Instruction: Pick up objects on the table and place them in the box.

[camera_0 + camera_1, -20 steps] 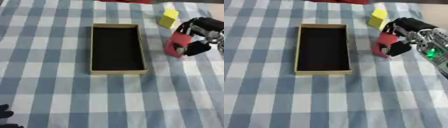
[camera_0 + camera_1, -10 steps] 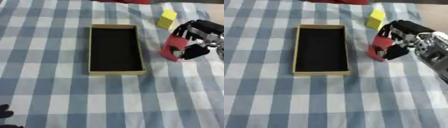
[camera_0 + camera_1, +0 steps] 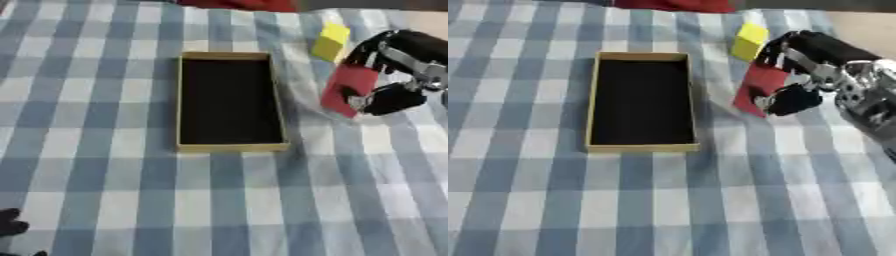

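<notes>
A red block [image 3: 349, 89] hangs just right of the box, held in my right hand [image 3: 802, 75], whose fingers curl over its top while the thumb presses its lower side. The box [image 3: 229, 101] is a shallow tan tray with a black inside, lying lengthwise in the middle of the checked cloth; nothing shows inside it. A yellow block [image 3: 331, 42] stands on the cloth behind the red one, near the far right. Only dark fingertips of my left hand [image 3: 10, 223] show at the lower left corner.
A blue and white checked cloth [image 3: 219, 200] covers the table. A red thing [image 3: 236, 5] lies at the far edge. The bare tabletop [image 3: 868, 25] shows at the upper right corner.
My right hand has carried the red block a little to the left, closer to the box's right wall. The box and the yellow block have stayed put.
</notes>
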`<state>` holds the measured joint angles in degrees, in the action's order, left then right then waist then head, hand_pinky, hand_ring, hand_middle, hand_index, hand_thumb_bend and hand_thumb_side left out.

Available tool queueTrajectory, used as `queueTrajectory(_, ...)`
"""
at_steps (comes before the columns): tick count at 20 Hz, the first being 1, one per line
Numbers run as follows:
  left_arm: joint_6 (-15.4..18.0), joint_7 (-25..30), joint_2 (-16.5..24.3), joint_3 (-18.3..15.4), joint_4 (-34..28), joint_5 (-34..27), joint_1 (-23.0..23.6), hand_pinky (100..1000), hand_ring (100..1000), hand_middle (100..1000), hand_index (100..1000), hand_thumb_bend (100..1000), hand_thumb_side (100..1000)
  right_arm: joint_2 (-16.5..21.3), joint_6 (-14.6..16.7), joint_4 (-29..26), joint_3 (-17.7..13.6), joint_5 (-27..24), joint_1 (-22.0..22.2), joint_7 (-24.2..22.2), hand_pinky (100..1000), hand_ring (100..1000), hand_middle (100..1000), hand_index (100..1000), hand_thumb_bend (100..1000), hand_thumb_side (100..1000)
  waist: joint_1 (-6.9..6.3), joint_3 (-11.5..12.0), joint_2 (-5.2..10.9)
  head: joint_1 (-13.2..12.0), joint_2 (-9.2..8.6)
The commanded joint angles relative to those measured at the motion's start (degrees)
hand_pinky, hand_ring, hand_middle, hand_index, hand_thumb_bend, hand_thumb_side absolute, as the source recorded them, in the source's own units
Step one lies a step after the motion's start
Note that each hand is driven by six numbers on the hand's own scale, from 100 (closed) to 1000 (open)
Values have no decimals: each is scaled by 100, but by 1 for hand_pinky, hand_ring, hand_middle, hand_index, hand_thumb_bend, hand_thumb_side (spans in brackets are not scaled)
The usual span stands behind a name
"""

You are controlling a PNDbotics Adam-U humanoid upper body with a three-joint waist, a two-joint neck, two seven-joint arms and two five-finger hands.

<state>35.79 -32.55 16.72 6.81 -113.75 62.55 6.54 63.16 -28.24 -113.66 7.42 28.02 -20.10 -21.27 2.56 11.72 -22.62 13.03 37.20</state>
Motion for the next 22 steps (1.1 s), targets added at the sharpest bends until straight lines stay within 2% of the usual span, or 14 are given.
queueTrajectory(1,94,-72,129,-57,-84,-47,28,650,698,575,417,100,194,285,191,-93,-151,-117,-119,149,616,463,446,713,100,223,-11,-11,139,-24,18)
queueTrajectory(6,102,-72,164,-61,-84,-85,18,650,697,575,417,100,192,352,738,-93,-72,-278,-315,277,615,462,444,710,100,207,12,-3,170,-65,59)
queueTrajectory(10,130,-76,209,-62,-84,-141,7,650,697,575,418,100,188,348,1039,-93,114,-257,-605,176,615,464,446,710,100,208,35,40,209,-82,106)
queueTrajectory(16,181,-50,268,-57,-84,-244,-12,649,696,575,419,100,183,89,1165,-93,494,-214,-1264,-208,615,464,446,709,100,227,63,148,267,-43,190)
queueTrajectory(22,229,-31,302,-59,-84,-347,-57,649,696,575,420,100,182,-257,1085,-93,871,26,-1706,-590,613,465,447,707,100,251,91,272,283,47,216)
